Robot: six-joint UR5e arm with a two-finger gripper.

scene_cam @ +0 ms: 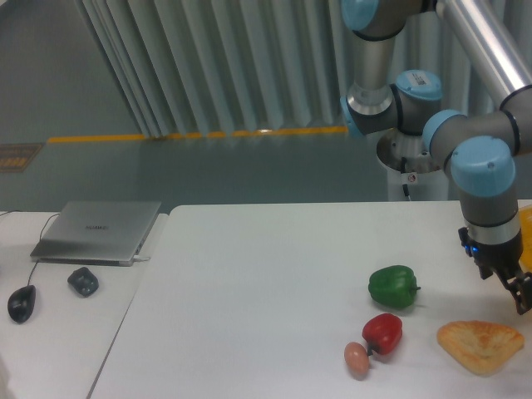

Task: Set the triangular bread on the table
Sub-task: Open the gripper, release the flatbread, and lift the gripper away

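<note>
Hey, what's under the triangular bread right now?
The bread lies flat on the white table. Nothing else shows beneath it; the spot it covers is hidden. The claw is just above it.

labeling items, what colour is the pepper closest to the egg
Red, clearest in the fixed camera view, right beside the egg.

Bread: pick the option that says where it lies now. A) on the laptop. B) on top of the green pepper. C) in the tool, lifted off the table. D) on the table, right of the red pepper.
D: the bread lies flat on the table, right of the red pepper, with the tool above it and apart from it.
</note>
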